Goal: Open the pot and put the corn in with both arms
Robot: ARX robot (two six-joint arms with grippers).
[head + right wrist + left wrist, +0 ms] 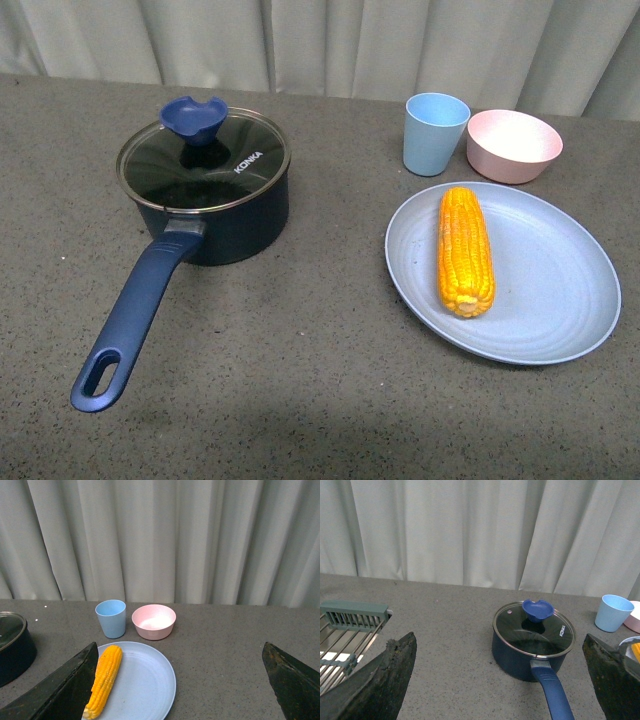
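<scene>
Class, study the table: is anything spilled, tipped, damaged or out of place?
Nothing stands out. The pot sits upright with its glass lid seated squarely. The corn lies whole on the blue plate. The blue cup and pink bowl stand upright. No spills show.

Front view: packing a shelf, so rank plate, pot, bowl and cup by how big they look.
1. plate
2. pot, even counting its handle
3. bowl and cup: about alike, the bowl wider and the cup taller, so not ranked.
</scene>
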